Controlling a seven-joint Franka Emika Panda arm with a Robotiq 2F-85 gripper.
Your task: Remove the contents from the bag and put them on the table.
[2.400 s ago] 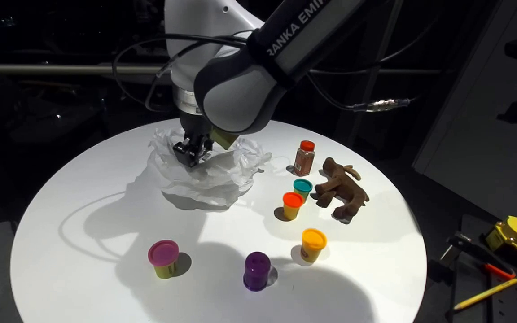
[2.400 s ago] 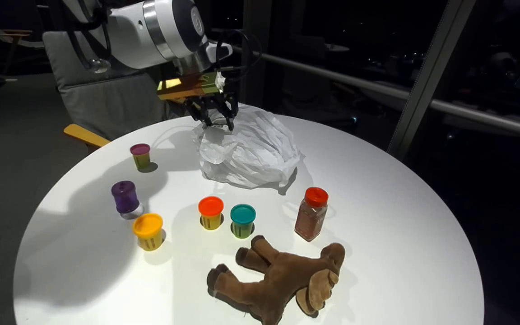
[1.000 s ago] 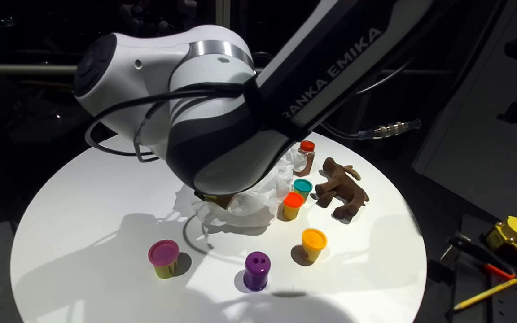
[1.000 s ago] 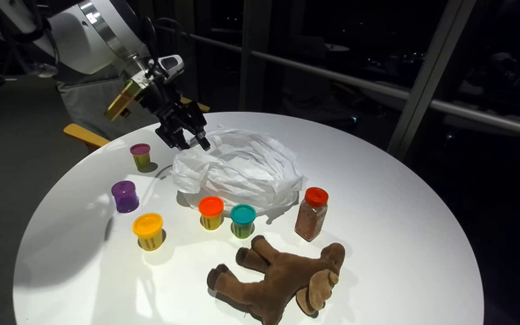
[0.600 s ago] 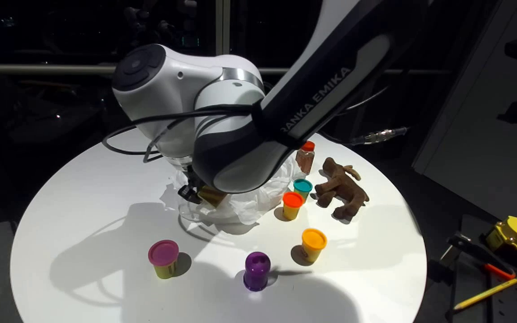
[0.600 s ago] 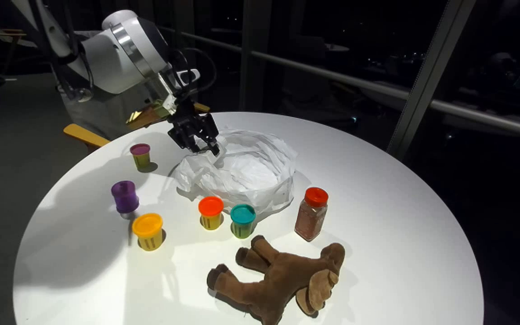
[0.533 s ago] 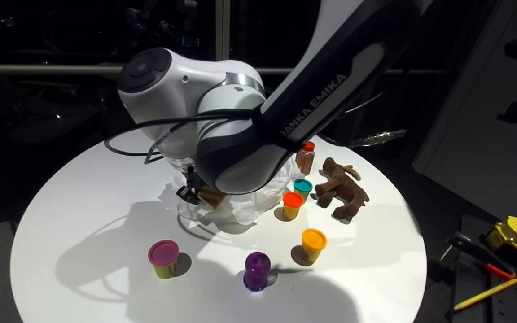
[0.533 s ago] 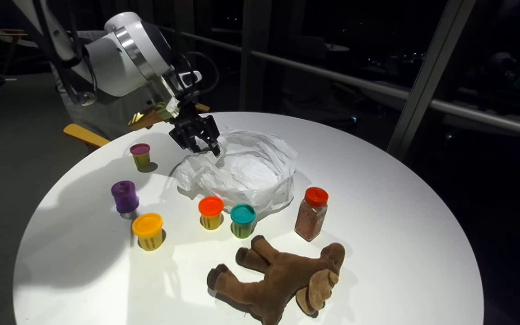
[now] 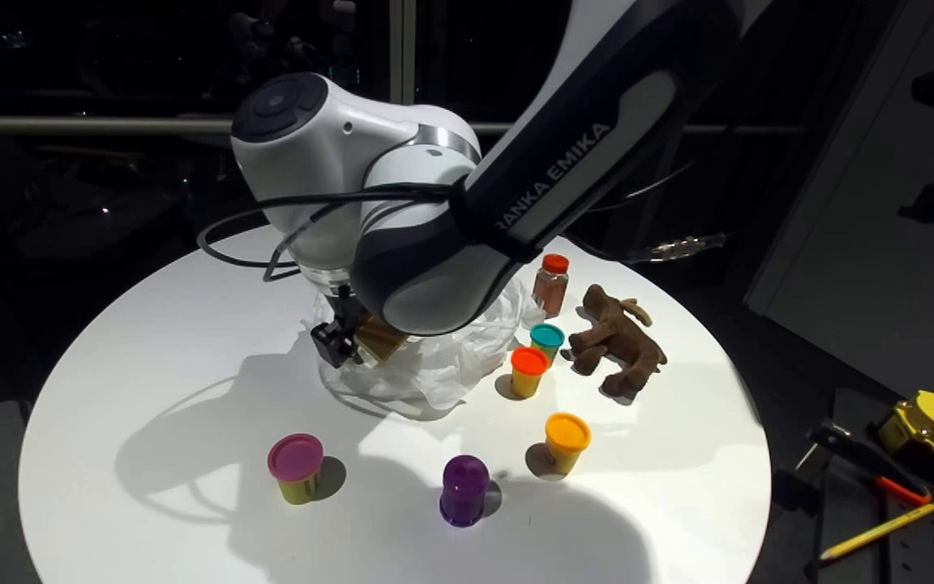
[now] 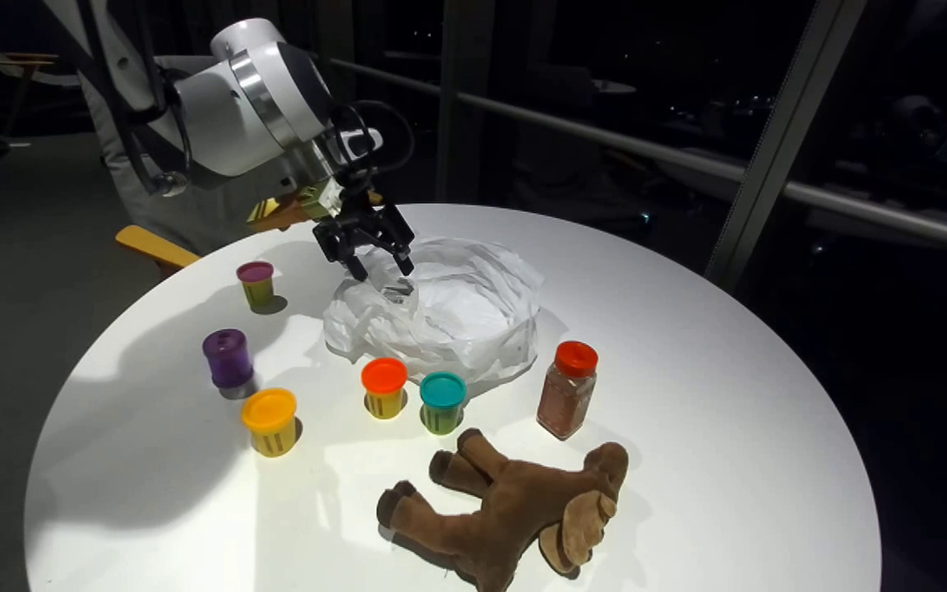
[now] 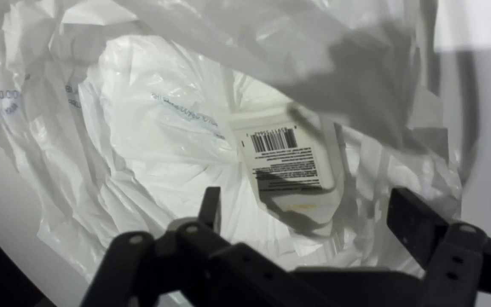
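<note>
Wrist view: claw [image 11: 305, 192], qty. 1, jaws parted wide, fingers [image 11: 418, 230] well apart; bag [image 11: 164, 162], qty. 1, wht. plastic, wrinkled, w/ blue print; container [image 11: 288, 166], wht., w/ barcode label, lying in bag, apart from fingers. In an exterior view: surface [image 9: 151, 341], round, wht., w/ bag on it, partly hidden by arm [image 9: 548, 178]; also on surface: toy animal [image 9: 625, 341], brn., on its side; bottle [image 9: 550, 292], red cap, upright, nr. toy animal; teal-lidded cup [image 9: 547, 341] & orange-lidded cup [image 9: 527, 375], just beside each other, nr. bag; yellow-lidded cup [image 9: 565, 444] nr. purple cup [image 9: 464, 491]; pink-lidded cup [image 9: 297, 470] farther off; all standing. Off surface, R. side of view: pencil [image 9: 880, 531], yel.; box [image 9: 933, 430], yel., w/ red button. In an exterior view: claw [image 10: 382, 270] tilted, tips apart, over bag's edge; container's label seen just below tips; claw touching bag, can't tell; wood armrest [image 10: 157, 245] past edge of surface.
</note>
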